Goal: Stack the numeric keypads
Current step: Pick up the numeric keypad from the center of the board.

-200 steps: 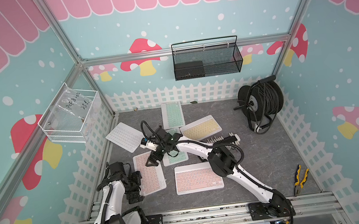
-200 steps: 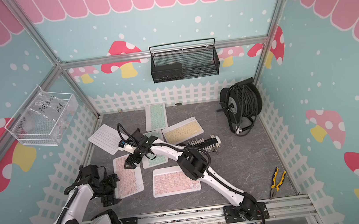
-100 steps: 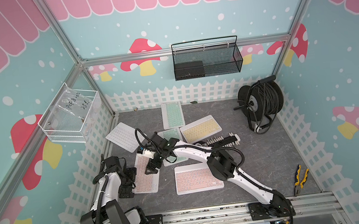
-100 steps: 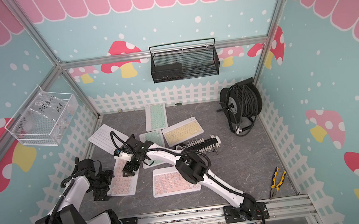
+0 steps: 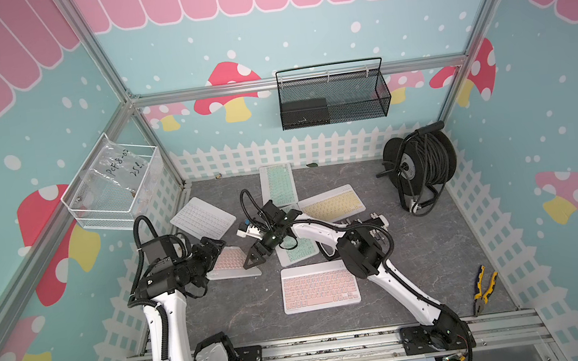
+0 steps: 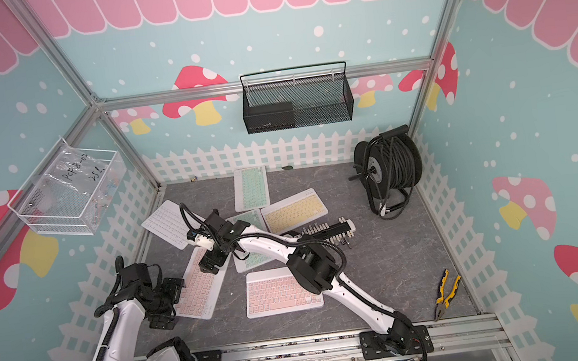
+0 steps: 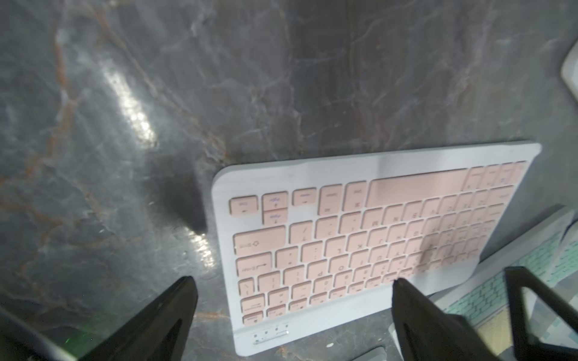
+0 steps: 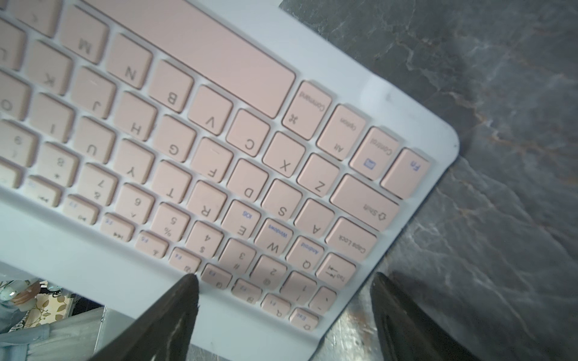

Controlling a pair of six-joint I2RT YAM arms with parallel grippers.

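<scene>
Left fingers (image 7: 162,318) and right fingers (image 8: 162,322) are both spread; nothing is gripped. They are poised over opposite ends of the left pink keypad (image 5: 233,262), which lies on the desk (image 5: 438,264) at its left side. A second pink keypad (image 5: 320,290) is placed nearer the front. A mint keypad (image 5: 297,252) is partly covered by the right arm. The yellow keypad (image 5: 331,204), a second mint keypad (image 5: 278,184) and the white keypad (image 5: 203,219) are spread toward the back. The black peg holder (image 6: 326,231) is half hidden by the right arm. The cable reel (image 5: 418,161) and pliers (image 5: 483,289) are parked well off to the right.
</scene>
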